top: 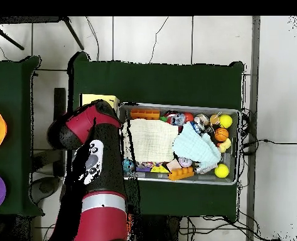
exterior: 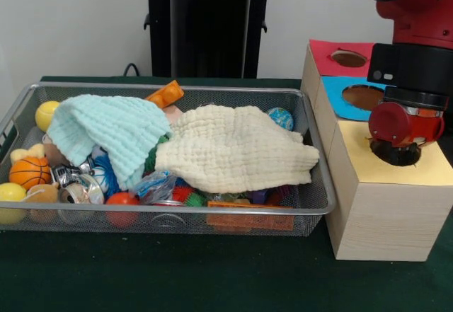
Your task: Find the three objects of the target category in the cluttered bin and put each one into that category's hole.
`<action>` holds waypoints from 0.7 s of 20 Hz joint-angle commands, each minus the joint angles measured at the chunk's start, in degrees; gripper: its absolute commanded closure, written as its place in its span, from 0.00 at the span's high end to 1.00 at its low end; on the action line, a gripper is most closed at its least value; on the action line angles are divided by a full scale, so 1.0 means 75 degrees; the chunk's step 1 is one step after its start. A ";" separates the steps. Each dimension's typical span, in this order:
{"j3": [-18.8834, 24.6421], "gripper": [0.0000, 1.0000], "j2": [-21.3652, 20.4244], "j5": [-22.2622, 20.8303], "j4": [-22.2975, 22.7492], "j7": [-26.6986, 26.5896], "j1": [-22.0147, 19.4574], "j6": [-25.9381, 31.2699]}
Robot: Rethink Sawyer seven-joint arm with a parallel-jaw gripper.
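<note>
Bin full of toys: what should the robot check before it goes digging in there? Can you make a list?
1. Gripper away from the bin: ok, it hangs over the yellow box.
2. Gripper open and empty: cannot tell, its end looks dark.
3. Toys easy to see: not ok, a cream cloth and a mint cloth cover the middle.
4. Rope toy found: cannot tell, perhaps under the cloths.
5. Holes free: ok for the red box and blue box; the yellow one's is hidden by the arm.
6. Bin flat on the table: ok.
</note>
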 commanded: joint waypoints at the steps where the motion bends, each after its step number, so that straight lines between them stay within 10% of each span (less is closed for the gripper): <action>1: -0.0021 0.00 0.0444 0.0143 0.0064 0.1199 -0.0103 0.0033; 14: 0.0438 0.00 -0.0487 0.0626 0.0752 0.0449 -0.0405 0.0878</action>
